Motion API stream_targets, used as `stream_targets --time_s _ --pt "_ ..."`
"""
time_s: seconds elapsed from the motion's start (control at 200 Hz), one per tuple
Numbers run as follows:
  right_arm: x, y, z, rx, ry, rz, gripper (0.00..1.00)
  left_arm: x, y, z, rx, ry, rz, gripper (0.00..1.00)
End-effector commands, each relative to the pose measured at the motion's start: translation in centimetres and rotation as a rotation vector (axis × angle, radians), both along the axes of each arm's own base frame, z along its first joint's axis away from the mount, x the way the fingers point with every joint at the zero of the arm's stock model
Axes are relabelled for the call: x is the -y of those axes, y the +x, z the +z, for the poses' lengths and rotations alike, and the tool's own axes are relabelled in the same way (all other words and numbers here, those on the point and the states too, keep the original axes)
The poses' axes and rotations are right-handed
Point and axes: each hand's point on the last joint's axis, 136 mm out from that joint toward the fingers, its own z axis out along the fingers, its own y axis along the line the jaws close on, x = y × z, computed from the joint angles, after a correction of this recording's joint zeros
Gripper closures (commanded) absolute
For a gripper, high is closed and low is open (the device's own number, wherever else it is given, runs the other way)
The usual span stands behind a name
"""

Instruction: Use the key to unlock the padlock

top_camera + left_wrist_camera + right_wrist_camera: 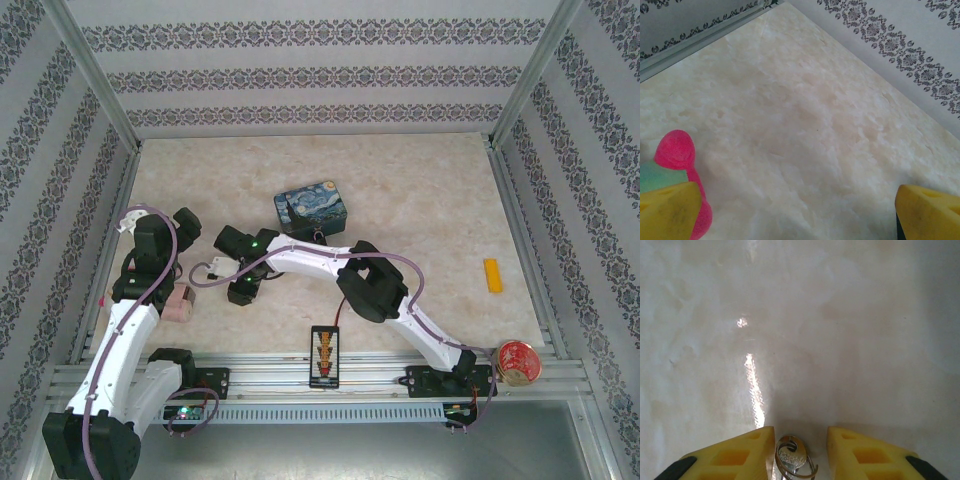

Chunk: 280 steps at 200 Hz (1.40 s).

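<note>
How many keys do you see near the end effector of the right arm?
1. One key lies between the open fingers of the right end effector, at the bottom edge of the right wrist view. More keys may be hidden below that edge.

Beige table (420, 190): tin (312, 208), key (792, 458), yellow block (491, 277)

key (790, 456): small, thin, silver-grey metal, at the bottom edge of the right wrist view. rounded bow uppermost, stamped with lettering too small to read. thin wire ring (812, 469) threaded through the bow, looping out to the right and below. blade cut off by the lower edge. resting on the pale marbled tabletop (800, 340), in the gap between the spread yellow fingertips (747, 450) of the right gripper (800, 431), nearer the left-hand one.
</note>
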Motion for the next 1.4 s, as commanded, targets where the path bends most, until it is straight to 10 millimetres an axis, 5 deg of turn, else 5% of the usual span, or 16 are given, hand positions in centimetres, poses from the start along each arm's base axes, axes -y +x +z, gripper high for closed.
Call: stream_targets --time_s 0.0,0.44,0.57,0.884,1.059,1.394 --pt "1.0 -0.6 -1.5 -0.029 -0.042 0.01 0.68 -0.5 -0.1 -0.1 -0.008 0.006 0.014 0.01" --pt "1.9 -0.1 -1.5 -0.042 -0.041 -0.023 0.75 -0.4 -0.1 0.0 -0.009 0.0 0.012 0.01" --pt "2.2 -0.3 -1.1 -0.067 -0.026 -0.03 0.67 -0.3 -0.1 -0.1 -0.012 -0.004 0.011 0.01" --pt "3.5 -0.2 -1.7 -0.062 -0.048 -0.052 0.66 -0.3 -0.1 -0.2 -0.01 -0.005 0.012 0.01" --pt "3.6 0.0 -1.8 -0.061 -0.05 -0.063 0.72 -0.3 -0.1 -0.3 -0.012 -0.005 0.012 0.01" --pt "3.9 0.4 -0.6 -0.076 -0.018 -0.088 0.99 -0.2 0.0 0.2 -0.004 0.005 -0.007 0.01"
